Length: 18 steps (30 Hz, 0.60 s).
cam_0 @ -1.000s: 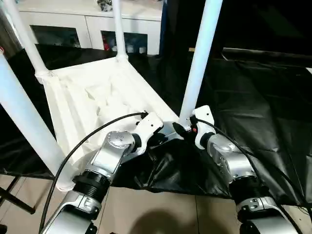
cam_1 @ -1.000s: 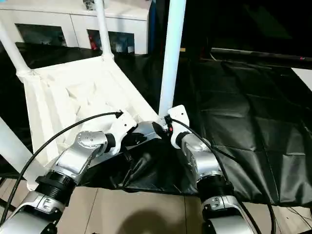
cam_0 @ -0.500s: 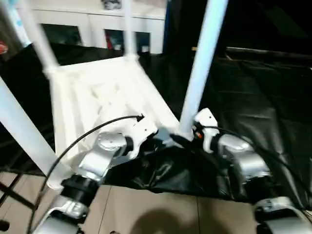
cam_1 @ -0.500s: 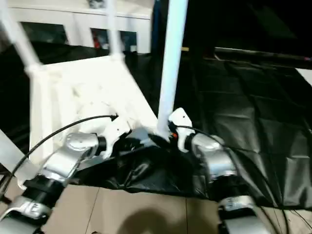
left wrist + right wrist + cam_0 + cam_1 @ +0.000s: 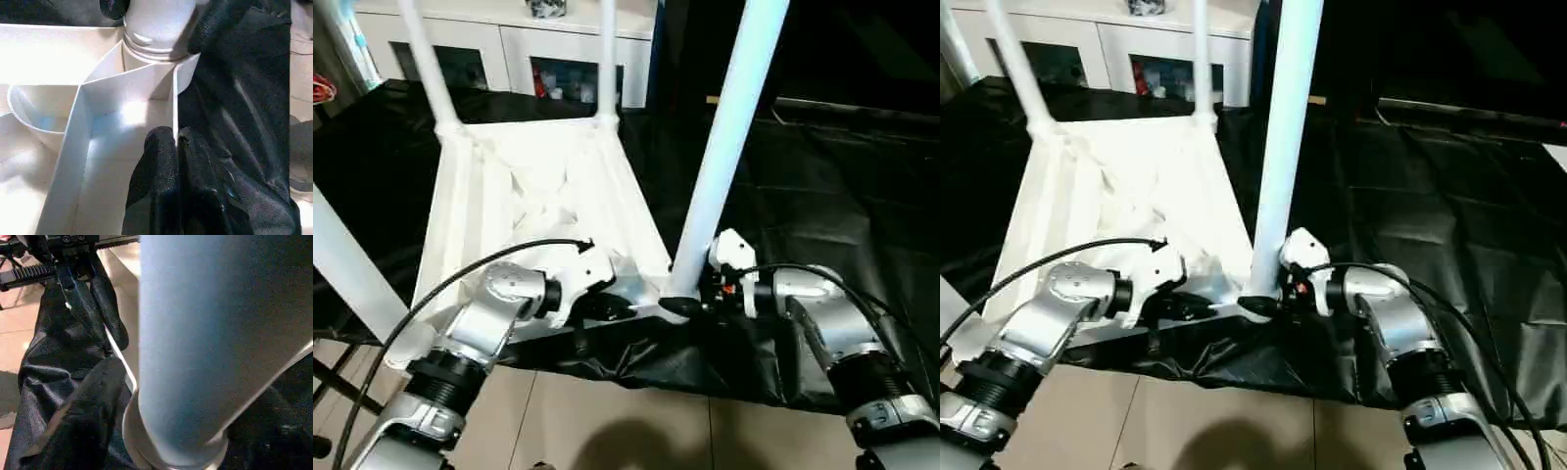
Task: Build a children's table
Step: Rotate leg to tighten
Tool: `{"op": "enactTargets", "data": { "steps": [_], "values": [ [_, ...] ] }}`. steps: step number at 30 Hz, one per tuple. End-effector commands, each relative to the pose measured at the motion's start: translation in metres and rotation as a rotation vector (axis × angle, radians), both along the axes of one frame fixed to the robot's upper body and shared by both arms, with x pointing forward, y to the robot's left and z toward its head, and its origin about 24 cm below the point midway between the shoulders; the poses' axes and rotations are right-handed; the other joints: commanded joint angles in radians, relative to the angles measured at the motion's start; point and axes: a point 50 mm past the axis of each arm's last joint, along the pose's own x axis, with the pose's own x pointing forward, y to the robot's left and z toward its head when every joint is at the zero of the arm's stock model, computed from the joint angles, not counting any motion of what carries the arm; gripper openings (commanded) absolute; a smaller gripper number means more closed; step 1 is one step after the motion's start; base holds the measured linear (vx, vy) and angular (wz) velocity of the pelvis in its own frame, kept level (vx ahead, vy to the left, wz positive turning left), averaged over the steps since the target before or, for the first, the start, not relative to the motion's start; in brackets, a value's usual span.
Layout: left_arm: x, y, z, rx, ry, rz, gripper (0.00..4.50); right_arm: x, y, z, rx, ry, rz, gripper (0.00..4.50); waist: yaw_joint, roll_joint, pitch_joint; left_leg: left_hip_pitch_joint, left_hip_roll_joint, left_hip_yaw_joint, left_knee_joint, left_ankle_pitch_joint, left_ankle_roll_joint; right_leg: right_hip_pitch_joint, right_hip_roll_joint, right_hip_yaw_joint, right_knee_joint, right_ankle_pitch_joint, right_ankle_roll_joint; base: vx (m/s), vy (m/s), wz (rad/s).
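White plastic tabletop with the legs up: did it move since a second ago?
Yes. The white plastic tabletop swung its far end right: its far right tubular leg now stands nearer the white cabinet's right edge.

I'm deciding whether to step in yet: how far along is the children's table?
Done: the white plastic ribbed tabletop lies upside down on the black-draped table, and four white tubular legs stand in its corner sockets. In hand: the left gripper is shut on the tabletop's near edge wall, while the right gripper straddles the base of the near right leg. Left: apparently seating that leg, then turning the table upright.
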Motion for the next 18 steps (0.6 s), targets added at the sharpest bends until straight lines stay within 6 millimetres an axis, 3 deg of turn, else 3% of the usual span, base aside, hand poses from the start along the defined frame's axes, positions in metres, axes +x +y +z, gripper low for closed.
{"op": "enactTargets", "data": {
  "steps": [1, 2, 8, 12, 13, 15, 17, 18],
  "values": [
    [-0.004, -0.016, 0.009, -0.043, -0.042, -0.086, 0.00, -0.012, 0.013, -0.011, -0.015, 0.057, 0.111, 2.95, -0.003, -0.006, -0.060, 0.026, 0.035, -0.003, -0.067, -0.190, 0.053, 0.039, -0.062, 0.025, -0.066, -0.143, -0.237, 0.000, 0.000, 0.00],
    [-0.004, -0.017, 0.009, -0.042, -0.044, -0.085, 0.00, -0.013, 0.013, -0.012, -0.015, 0.058, 0.115, 2.71, -0.003, -0.006, -0.060, 0.025, 0.034, -0.003, -0.066, -0.184, 0.054, 0.039, -0.061, 0.025, -0.065, -0.132, -0.236, 0.000, 0.000, 0.00],
    [0.000, -0.024, 0.008, -0.058, -0.064, -0.038, 0.00, -0.019, 0.018, -0.019, 0.013, 0.078, 0.096, 2.27, 0.000, -0.006, -0.059, 0.027, 0.035, -0.002, -0.066, -0.182, 0.056, 0.038, -0.061, 0.026, -0.066, -0.129, -0.236, 0.000, 0.000, 0.00],
    [0.007, -0.039, 0.009, -0.084, -0.095, 0.061, 0.00, -0.018, 0.036, -0.022, 0.083, 0.064, -0.028, 2.09, 0.002, -0.007, -0.053, 0.029, 0.035, -0.003, -0.072, -0.233, 0.034, 0.033, -0.062, 0.027, -0.075, -0.217, -0.216, 0.000, 0.000, 0.00],
    [0.010, -0.042, 0.009, -0.084, -0.100, 0.085, 0.00, -0.016, 0.040, -0.023, 0.090, 0.064, -0.061, 2.06, 0.002, -0.001, -0.051, 0.032, 0.034, -0.006, -0.075, -0.264, 0.016, 0.031, -0.064, 0.027, -0.081, -0.274, -0.201, 0.000, 0.000, 0.00],
    [0.012, -0.045, 0.009, -0.082, -0.109, 0.114, 0.00, -0.014, 0.044, -0.025, 0.094, 0.071, -0.108, 2.02, -0.004, -0.006, -0.050, 0.036, 0.032, -0.007, -0.077, -0.308, 0.000, 0.025, -0.063, 0.028, -0.089, -0.353, -0.178, 0.000, 0.000, 0.00],
    [0.020, -0.053, 0.009, -0.080, -0.131, 0.201, 0.00, -0.008, 0.057, -0.027, 0.108, 0.081, -0.220, 1.99, -0.008, 0.003, -0.048, 0.036, 0.031, -0.013, -0.080, -0.344, -0.019, 0.022, -0.065, 0.027, -0.095, -0.412, -0.157, 0.000, 0.000, 0.00],
    [0.023, -0.057, 0.010, -0.083, -0.136, 0.245, 0.00, -0.005, 0.065, -0.029, 0.110, 0.088, -0.277, 1.99, -0.014, 0.000, -0.048, 0.035, 0.029, -0.013, -0.080, -0.354, -0.029, 0.019, -0.064, 0.027, -0.097, -0.434, -0.148, 0.000, 0.000, 0.00]
  ]
}}
